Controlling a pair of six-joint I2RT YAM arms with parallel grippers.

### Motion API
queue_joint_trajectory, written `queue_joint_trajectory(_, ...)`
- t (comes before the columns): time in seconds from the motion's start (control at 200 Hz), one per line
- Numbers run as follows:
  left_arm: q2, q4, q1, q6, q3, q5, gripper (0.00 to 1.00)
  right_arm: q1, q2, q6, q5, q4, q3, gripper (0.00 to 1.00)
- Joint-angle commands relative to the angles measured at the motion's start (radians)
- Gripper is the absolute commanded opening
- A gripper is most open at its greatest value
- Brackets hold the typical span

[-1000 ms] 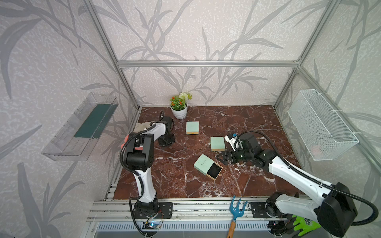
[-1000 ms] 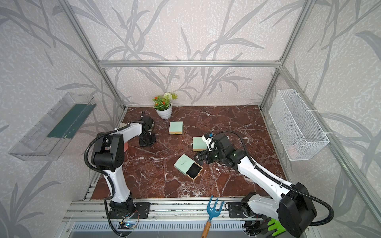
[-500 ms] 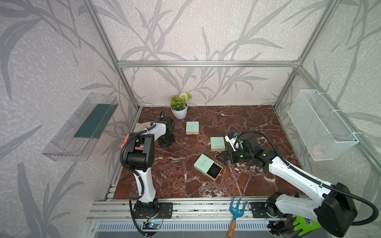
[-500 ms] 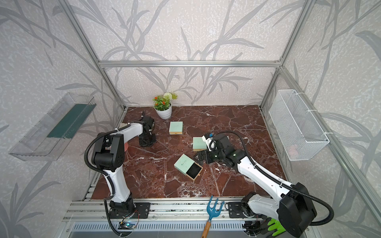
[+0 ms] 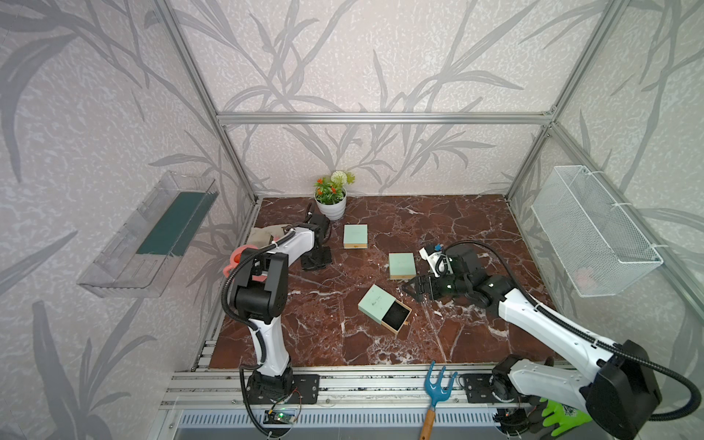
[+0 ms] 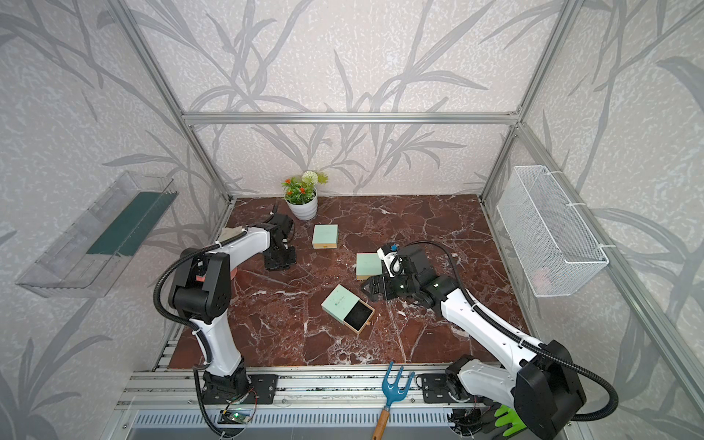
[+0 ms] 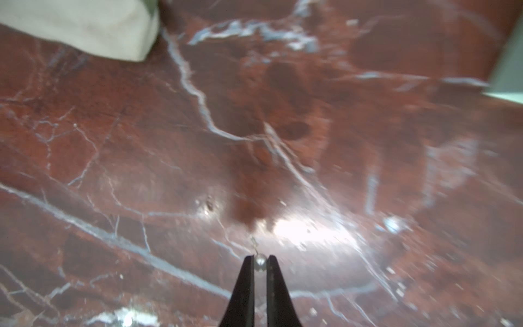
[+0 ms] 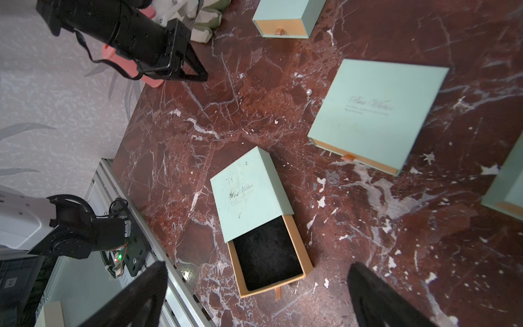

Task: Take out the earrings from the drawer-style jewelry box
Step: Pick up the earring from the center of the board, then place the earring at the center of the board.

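Note:
The mint-green drawer-style jewelry box (image 5: 375,301) (image 6: 339,303) lies mid-table with its drawer (image 8: 267,253) pulled out; nothing pale shows on the black lining. My left gripper (image 7: 259,259) is shut on a small pearl earring (image 7: 259,262), held low over the marble at the back left (image 5: 316,261). Another pearl earring (image 8: 310,92) lies on the marble beside a closed mint box (image 8: 376,113). My right gripper (image 8: 257,264) is open wide above the drawer's end, just right of the box in both top views (image 5: 413,289) (image 6: 371,291).
Three closed mint boxes (image 5: 355,236) (image 5: 402,265) lie behind the open one. A potted plant (image 5: 330,205) stands at the back, a cloth glove (image 5: 263,236) and a pink item (image 5: 232,263) at the left edge. A wire basket (image 5: 594,228) hangs on the right wall.

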Motion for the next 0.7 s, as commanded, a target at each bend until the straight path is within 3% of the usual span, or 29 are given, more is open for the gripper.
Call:
queue_joint_trajectory(0.0,-0.080,-0.037,-0.050,0.006,0.007,0.005,0.09,-0.044,-0.050,-0.010,-0.003,-0.003,-0.011,0.99)
queue_joint_trajectory(0.335,-0.077,-0.073,-0.244,0.012,0.088,0.039,0.09,-0.204,-0.125,0.008,-0.083,0.006,-0.052,0.99)
queue_joint_trajectory(0.695,0.074,-0.085,-0.436,0.009,0.235,0.069,0.09,-0.227,-0.149,0.015,-0.084,-0.005,-0.076,0.99)
